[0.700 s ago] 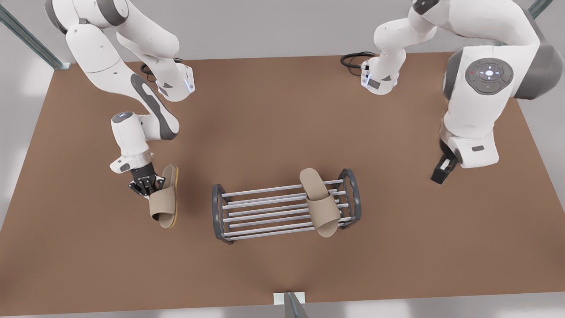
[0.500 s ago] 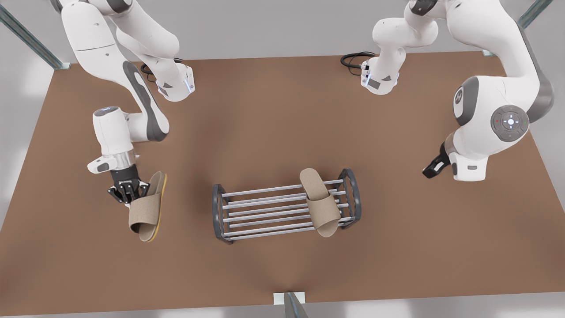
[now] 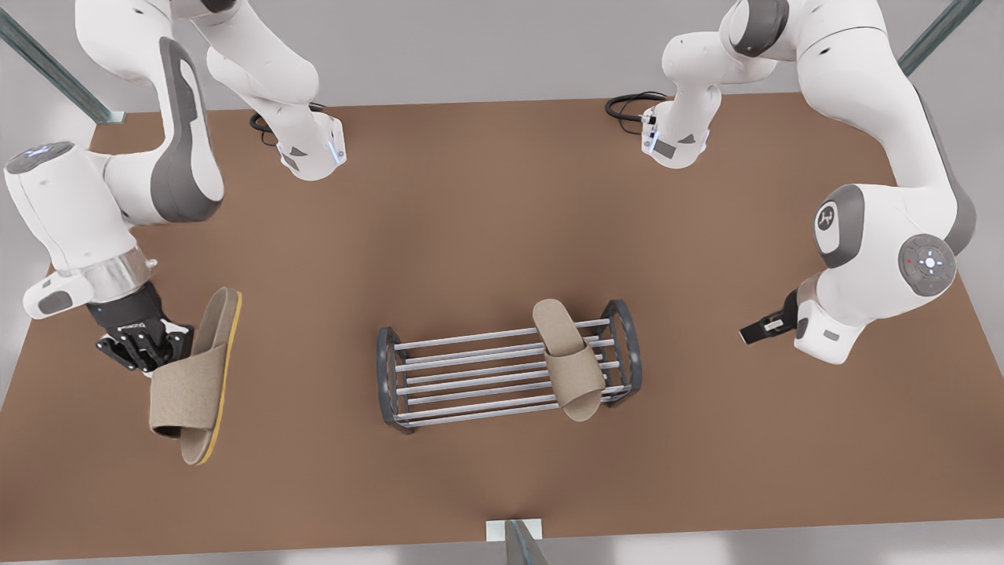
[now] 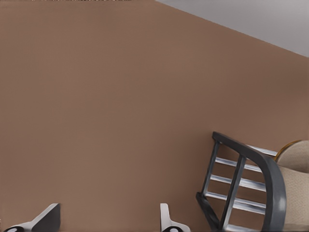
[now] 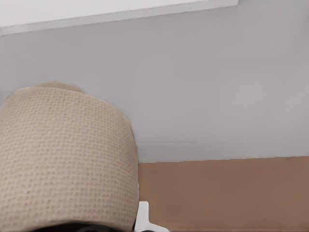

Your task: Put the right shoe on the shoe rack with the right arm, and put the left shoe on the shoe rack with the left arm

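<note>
At the front view's left, the right claw [image 3: 145, 353] is gripping a beige slipper [image 3: 192, 380] by the side of its woven strap and holding it above the brown worktop [image 3: 471, 227], tilted so its yellow sole edge is showing; in the right wrist view the strap [image 5: 65, 159] is sitting right against the camera. Well apart from it, in the middle of the worktop, the shoe rack [image 3: 506, 365] is standing with its silver bars running left to right between two dark end frames. A second beige slipper [image 3: 569, 357] is lying across the bars near the rack's right end. At the front view's right, the left claw [image 3: 765, 328] is hanging empty above the worktop, away from the rack, its fingers [image 4: 169, 220] spread open toward the rack's end frame [image 4: 251, 188].
</note>
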{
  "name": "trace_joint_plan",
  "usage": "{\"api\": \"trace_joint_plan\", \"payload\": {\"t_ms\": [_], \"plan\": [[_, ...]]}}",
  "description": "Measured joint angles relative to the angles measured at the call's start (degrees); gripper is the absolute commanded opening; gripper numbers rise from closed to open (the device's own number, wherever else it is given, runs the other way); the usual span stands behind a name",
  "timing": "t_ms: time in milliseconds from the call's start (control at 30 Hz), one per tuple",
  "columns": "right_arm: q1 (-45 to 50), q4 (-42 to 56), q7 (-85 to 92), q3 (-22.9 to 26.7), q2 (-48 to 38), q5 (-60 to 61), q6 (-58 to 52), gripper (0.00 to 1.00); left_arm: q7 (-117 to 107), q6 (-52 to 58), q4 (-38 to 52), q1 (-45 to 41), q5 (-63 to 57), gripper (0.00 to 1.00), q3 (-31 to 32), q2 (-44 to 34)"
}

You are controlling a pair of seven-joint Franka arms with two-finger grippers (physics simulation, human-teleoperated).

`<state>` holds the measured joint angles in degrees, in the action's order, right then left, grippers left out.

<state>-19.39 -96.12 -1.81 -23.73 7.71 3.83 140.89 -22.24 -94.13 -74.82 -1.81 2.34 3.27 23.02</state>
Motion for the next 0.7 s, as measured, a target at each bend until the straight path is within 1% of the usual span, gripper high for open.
{"api": "trace_joint_plan", "payload": {"t_ms": [67,133,200,267,300,367,533,700], "plan": [[5.4,2.4,-1.6,0.0,1.6,-1.0,-4.3,0.21,1.9,-0.2,0.0,-0.2,0.0,1.00,0.0,0.0],[10.2,2.7,-3.2,-0.1,1.9,-1.6,-7.4,0.21,3.7,-0.4,0.0,-0.3,-0.1,1.00,0.0,0.1],[13.6,3.0,-4.9,0.0,2.3,-2.2,-9.7,0.21,5.2,-0.5,0.0,-0.1,-0.1,1.00,0.0,0.1],[16.8,5.0,-7.0,0.0,4.3,-4.2,-11.3,0.21,6.6,-0.6,-0.1,-0.2,-0.1,1.00,0.0,0.1],[18.4,6.8,-8.1,0.2,6.0,-5.6,-11.9,0.21,7.2,-0.7,-0.1,-0.1,-0.1,1.00,0.0,0.1],[22.2,13.3,-10.8,0.6,10.9,-9.5,-14.2,0.21,8.4,-0.7,-0.1,-0.1,-0.2,1.00,0.0,0.2],[29.2,22.5,-18.4,1.9,16.5,-15.2,-19.4,0.21,10.7,-0.8,-0.2,-0.6,-0.2,1.00,0.0,0.2],[41.9,32.6,-25.6,13.8,24.9,-16.9,-22.0,0.21,12.5,-0.9,-0.2,-0.7,-0.2,1.00,0.0,0.3]]}}
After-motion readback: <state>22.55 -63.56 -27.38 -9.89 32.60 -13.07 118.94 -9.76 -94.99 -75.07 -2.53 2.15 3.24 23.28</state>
